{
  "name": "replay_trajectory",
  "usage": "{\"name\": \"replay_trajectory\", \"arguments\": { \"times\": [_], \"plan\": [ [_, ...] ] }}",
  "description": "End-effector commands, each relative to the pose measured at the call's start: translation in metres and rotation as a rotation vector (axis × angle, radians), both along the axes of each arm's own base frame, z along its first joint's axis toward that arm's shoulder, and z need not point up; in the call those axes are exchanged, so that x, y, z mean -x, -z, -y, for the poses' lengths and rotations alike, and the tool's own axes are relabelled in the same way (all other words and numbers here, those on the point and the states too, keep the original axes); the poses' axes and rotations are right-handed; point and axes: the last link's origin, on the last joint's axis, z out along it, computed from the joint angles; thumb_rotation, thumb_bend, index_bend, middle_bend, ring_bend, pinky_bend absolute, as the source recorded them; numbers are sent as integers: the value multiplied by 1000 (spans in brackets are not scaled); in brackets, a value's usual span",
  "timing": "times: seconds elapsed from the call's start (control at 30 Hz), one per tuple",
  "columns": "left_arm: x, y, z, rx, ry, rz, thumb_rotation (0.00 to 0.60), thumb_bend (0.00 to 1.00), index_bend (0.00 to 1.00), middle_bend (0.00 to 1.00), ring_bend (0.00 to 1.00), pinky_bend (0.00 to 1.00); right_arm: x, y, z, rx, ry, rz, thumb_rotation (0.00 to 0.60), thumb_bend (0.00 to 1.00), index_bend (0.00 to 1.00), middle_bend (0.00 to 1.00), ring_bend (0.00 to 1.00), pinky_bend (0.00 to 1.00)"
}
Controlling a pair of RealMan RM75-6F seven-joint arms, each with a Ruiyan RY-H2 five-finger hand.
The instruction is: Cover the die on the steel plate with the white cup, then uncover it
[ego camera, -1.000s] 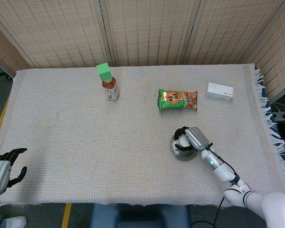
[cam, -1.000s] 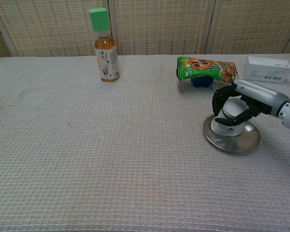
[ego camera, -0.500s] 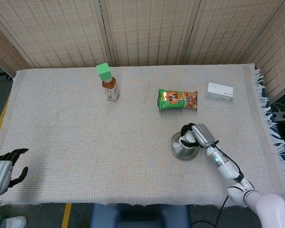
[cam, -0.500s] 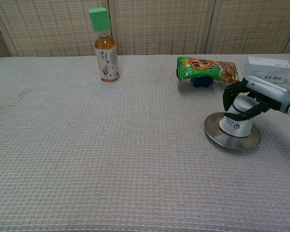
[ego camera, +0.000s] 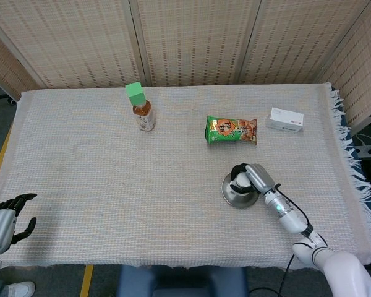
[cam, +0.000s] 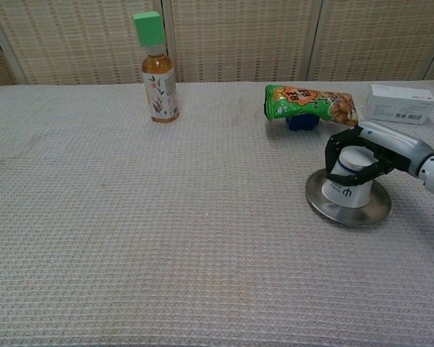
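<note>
Head view: my right hand wraps the white cup, which sits upside down on the steel plate right of desk centre. Die not visible; cannot tell if it is under the cup. My left hand is over the desk's near-left corner, fingers spread, holding nothing. Desk has a woven beige cloth. Far side: bottle with amber liquid and green cap, standing upright; green snack bag lying on its side; small white box near the right edge. Bag print too small to read here.

Chest view: right hand has dark fingers curled around the cup's upper part, cup mouth-down on the plate, slightly tilted. Cup shows a small dark logo, blue band near the top. Snack bag carries red lettering, not legible; something blue just under it. Box has fine print, unreadable. Bottle label has a plant drawing.
</note>
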Motion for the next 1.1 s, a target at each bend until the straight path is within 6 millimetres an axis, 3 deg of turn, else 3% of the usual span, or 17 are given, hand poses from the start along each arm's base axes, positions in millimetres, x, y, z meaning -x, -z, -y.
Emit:
{"name": "replay_trajectory", "arguments": {
  "times": [0.03,0.3,0.5,0.7,1.1],
  "plan": [
    [0,0,0,0,-1,0,600,398,238,274,317,400,-3,3,-2,-34,5,33,600,208,567,523,418,678],
    [0,0,0,2,-1,0,600,399,238,275,317,400,-6,1,-5,-137,49,141,600,208,567,525,418,680],
    [0,0,0,2,-3,3,600,400,239,275,317,400,-5,-5,5,106,-45,-63,600,221,568,525,418,681],
    [0,0,0,1,-4,3,600,398,239,276,317,400,-4,-7,9,216,-69,-165,600,221,569,525,417,681],
    [0,0,0,-1,-3,2,600,398,238,277,316,400,-2,6,0,44,-8,-24,600,222,569,525,417,681]
  ]
}}
